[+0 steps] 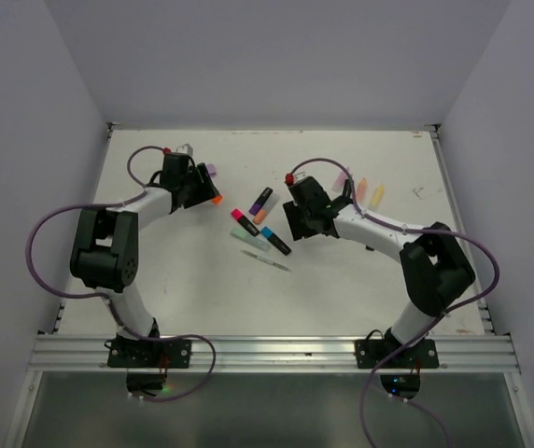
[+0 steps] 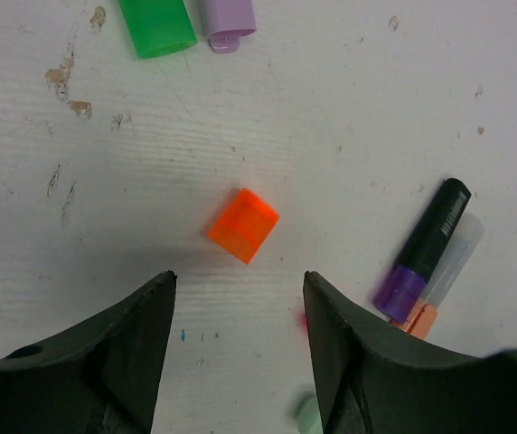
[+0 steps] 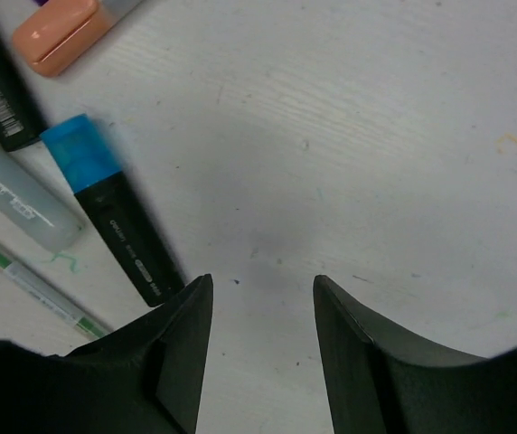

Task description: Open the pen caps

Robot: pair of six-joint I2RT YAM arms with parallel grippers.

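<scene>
Table (image 1: 202, 299) is white and pretty scuffed. Left arm (image 1: 108, 247) reaches toward the far-left corner, and right arm (image 1: 407, 247) bends in toward the middle.

Left gripper (image 2: 238, 280) hangs over bare tabletop, fingers apart, holding nothing. Right gripper (image 3: 261, 282) is the same deal, with its fingers spread and only table between them.

There's a cluster of pens at the middle of the table. 3 of them are black and still capped:
- purple pen (image 2: 435, 226) wears a purple cap (image 2: 401, 291)
- blue pen (image 3: 127, 244) wears a blue cap (image 3: 82, 154)
- pink pen (image 1: 246, 225) wears a pink cap (image 1: 236, 214)

A pale barrel (image 3: 14, 194) lies right beside the blue pen, on its left in the right wrist view. A thin stick (image 3: 32, 285) lies just past the barrel, toward the near edge. A peach piece (image 3: 60, 34) sits by the purple pen. I can't tell if it's a cap or a barrel end.

3 pastel pens (image 1: 362, 188) lie in a row near the far edge, right of centre.

The orange cap (image 2: 243, 224) is loose on its side toward the far-left corner. It's just ahead of the left fingertips and touching nothing. A green cap (image 2: 156, 25) and a lilac piece (image 2: 227, 20) sit side by side closer to the far edge, both cut off by the frame.
</scene>
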